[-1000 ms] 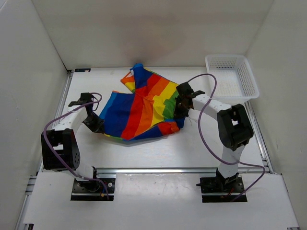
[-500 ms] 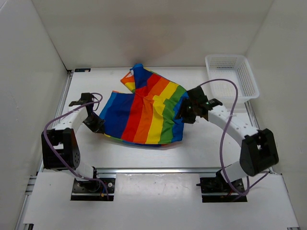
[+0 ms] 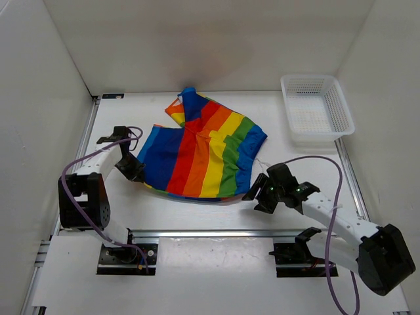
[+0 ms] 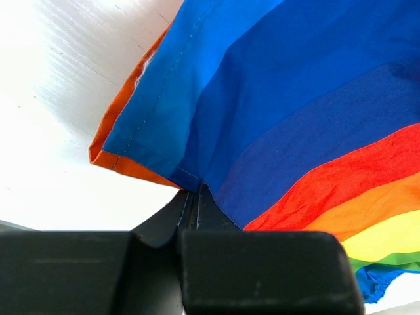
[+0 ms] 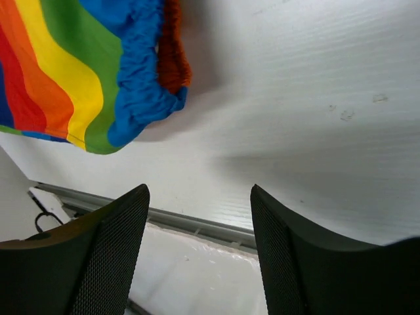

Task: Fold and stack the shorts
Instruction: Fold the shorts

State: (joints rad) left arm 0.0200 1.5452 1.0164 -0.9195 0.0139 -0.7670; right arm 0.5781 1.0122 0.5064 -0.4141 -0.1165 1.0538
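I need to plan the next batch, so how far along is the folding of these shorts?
Done: little; the shorts lie spread open on the table, with no tidy fold showing. In hand: the left hand is shut on the blue hem at their left edge, while the right hand hangs open, clear of the cloth. Left: the folding and the stacking.

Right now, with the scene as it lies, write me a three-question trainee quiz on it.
1. True or false: the right gripper stands open, apart from the rainbow-striped soft fabric shorts.
2. The left gripper is shut on which stripe? A blue, B yellow, C green.
3. Where on the table does the white plastic mesh basket stand?
Key: 1 true. 2 A. 3 Far right corner, apart from the shorts.
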